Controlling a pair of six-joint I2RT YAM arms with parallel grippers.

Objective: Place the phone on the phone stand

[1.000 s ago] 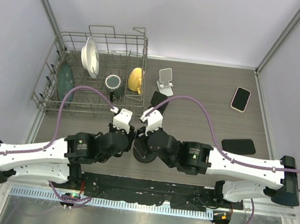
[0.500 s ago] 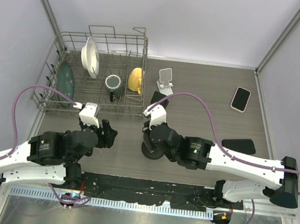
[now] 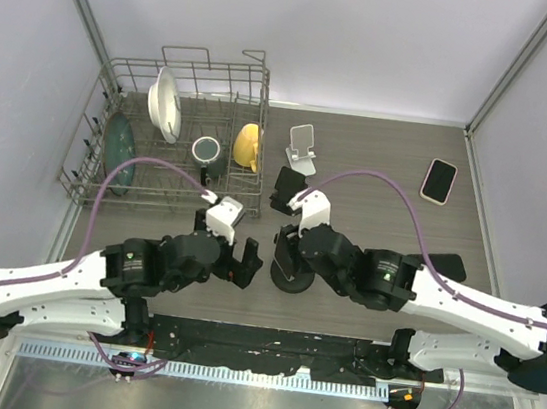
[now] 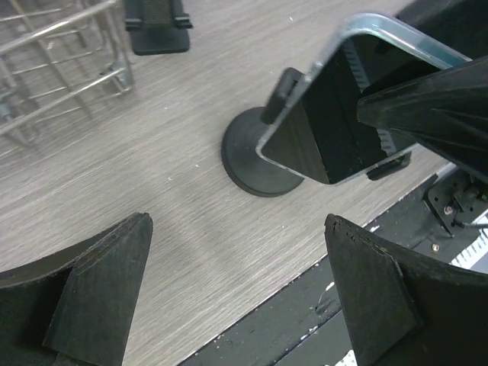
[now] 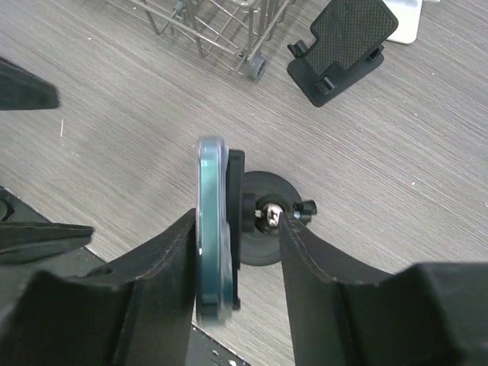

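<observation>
Right gripper (image 5: 238, 219) opened around the dark, clear-cased slab phone (image 5: 210, 229) against the round-based black stand (image 5: 267, 187); left gripper (image 4: 238, 223) gaped wide, empty.

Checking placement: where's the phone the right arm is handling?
Right wrist view: the phone stands edge-on between the right gripper fingers, flat against the head of the round-base stand, mid-table, just in front of the dish rack corner.

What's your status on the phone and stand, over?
Left gripper open, empty. Right gripper opening around phone, upright against stand cradle. Nothing obstructing.
</observation>
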